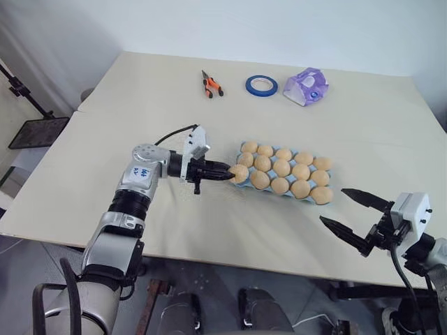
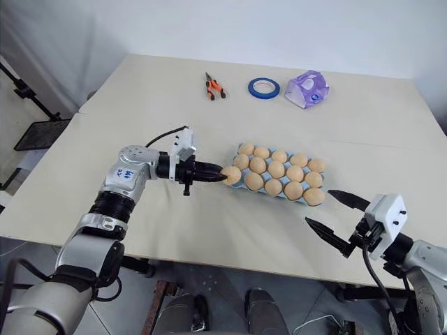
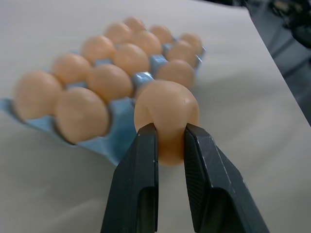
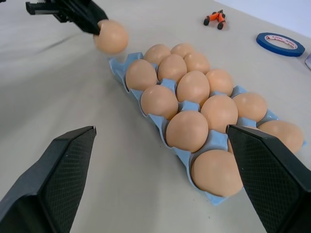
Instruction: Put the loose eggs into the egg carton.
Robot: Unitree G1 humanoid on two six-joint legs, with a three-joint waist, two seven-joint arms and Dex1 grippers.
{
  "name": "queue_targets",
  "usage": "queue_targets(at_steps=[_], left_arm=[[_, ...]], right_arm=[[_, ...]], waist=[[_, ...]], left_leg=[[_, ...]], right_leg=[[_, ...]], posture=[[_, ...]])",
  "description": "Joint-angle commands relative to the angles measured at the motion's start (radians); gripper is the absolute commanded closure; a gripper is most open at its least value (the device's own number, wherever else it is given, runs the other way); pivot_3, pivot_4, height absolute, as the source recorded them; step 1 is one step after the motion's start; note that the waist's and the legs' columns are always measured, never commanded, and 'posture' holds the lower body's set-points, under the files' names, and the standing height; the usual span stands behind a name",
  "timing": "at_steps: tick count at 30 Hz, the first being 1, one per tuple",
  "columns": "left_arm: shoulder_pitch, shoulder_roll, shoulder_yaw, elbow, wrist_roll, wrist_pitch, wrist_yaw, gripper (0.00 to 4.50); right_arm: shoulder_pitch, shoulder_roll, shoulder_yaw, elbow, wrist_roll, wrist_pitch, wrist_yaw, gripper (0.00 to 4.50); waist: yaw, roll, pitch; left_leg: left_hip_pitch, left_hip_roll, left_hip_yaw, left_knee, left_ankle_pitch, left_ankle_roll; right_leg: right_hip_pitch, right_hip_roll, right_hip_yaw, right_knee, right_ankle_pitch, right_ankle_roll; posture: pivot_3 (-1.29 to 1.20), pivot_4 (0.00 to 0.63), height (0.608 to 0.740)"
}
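Fourteen seated: fourteen eggs already sit in the egg carton point(image 1: 310, 200), and no other loose eggs lie on the table point(image 1: 140, 98) that I can see.
Left gripper: the left gripper point(image 1: 225, 172) is clamped on the last egg point(image 1: 239, 174), black fingers point(image 3: 138, 179) pinching its near end, held just off the carton's left end.
Empty cup: the one open cup looks to be at the near left corner, right by that egg. So this is the last placement, I'd say.
Egg axis: long axis runs in line with the fingers, roughly level, free end towards the carton.
Carton axis: light blue tray, long side running left to right, slanting nearer at its right end.
Right gripper: the right gripper point(image 1: 353, 213) hangs wide open and empty, near the carton's right end.
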Motion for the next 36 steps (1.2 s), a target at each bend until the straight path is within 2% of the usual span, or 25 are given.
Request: queue_targets(at_steps=[1, 11, 13, 14, 19, 23, 25, 29, 36], left_arm=[[-0.066, -0.002, 0.003, 0.050, 0.006, -0.045, 0.008, 4.07], [-0.117, -0.017, -0.009, 0.149, 0.024, -0.083, 0.027, 0.79], [-0.117, -0.016, -0.002, 0.144, 0.019, -0.101, 0.030, 0.17], [-0.120, -0.014, 0.009, 0.135, -0.001, -0.082, 0.009, 0.01], [-0.129, 0.033, 0.075, 0.038, -0.093, 0.094, -0.039, 0.01], [-0.061, 0.114, 0.115, -0.066, -0.153, 0.168, -0.102, 0.01], [0.002, 0.141, 0.162, -0.130, -0.203, 0.120, -0.127, 0.01], [0.105, 0.211, 0.170, -0.201, -0.215, 0.103, -0.173, 0.01], [0.208, 0.279, 0.173, -0.228, -0.205, 0.023, -0.180, 0.01]], right_arm=[[0.014, 0.016, -0.021, -0.038, 0.008, -0.030, -0.011, 0.00], [0.050, 0.046, -0.012, -0.068, -0.002, -0.045, -0.048, 0.00], [0.046, 0.044, -0.010, -0.066, -0.003, -0.044, -0.053, 0.00], [0.045, 0.043, -0.010, -0.066, -0.003, -0.044, -0.054, 0.00], [0.038, 0.033, -0.019, -0.059, 0.000, -0.044, -0.046, 0.00], [0.015, 0.015, -0.023, -0.039, 0.005, -0.043, -0.027, 0.00], [-0.003, 0.002, -0.021, -0.017, 0.003, -0.044, -0.011, 0.00], [-0.041, -0.024, -0.013, 0.032, -0.002, -0.049, 0.027, 0.00], [-0.153, -0.082, 0.014, 0.169, -0.023, -0.072, 0.111, 0.00]], waist=[[-0.001, 0.000, 0.000], [-0.002, 0.000, 0.000], [-0.001, 0.000, 0.000], [-0.001, 0.000, 0.000], [-0.003, 0.000, 0.000], [-0.010, 0.001, 0.000], [-0.012, 0.001, 0.000], [-0.009, 0.001, 0.000], [-0.003, 0.001, 0.000]], left_leg=[[0.000, 0.000, -0.001, 0.000, 0.000, 0.001], [-0.001, 0.000, -0.002, 0.000, 0.000, 0.002], [-0.001, 0.000, -0.002, 0.000, 0.000, 0.002], [-0.001, 0.000, -0.002, 0.000, -0.001, 0.002], [-0.001, 0.000, -0.002, 0.000, -0.001, 0.002], [-0.001, 0.001, -0.002, -0.001, -0.001, 0.002], [0.000, 0.001, -0.002, -0.001, 0.000, 0.001], [0.000, 0.001, -0.002, -0.001, 0.000, 0.001], [-0.001, -0.001, -0.003, 0.000, 0.000, 0.001]], right_leg=[[0.000, 0.000, 0.000, 0.000, 0.000, 0.000], [0.000, 0.000, 0.000, 0.000, 0.000, 0.000], [0.000, -0.001, -0.001, 0.000, 0.000, 0.000], [0.000, -0.001, -0.001, 0.000, 0.000, 0.000], [0.000, -0.001, -0.001, 0.000, 0.000, 0.000], [0.000, 0.000, -0.001, 0.000, 0.000, -0.001], [0.000, 0.000, -0.002, 0.000, 0.000, -0.001], [0.000, 0.000, -0.001, 0.001, -0.001, -0.001], [0.001, -0.003, -0.001, 0.000, -0.001, -0.001]], posture=[[0.00, 0.150, 0.740], [0.00, 0.150, 0.740], [0.00, 0.150, 0.740], [0.00, 0.150, 0.740], [0.00, 0.150, 0.740], [0.00, 0.150, 0.740], [0.00, 0.150, 0.740], [0.00, 0.150, 0.740], [0.00, 0.150, 0.740]])
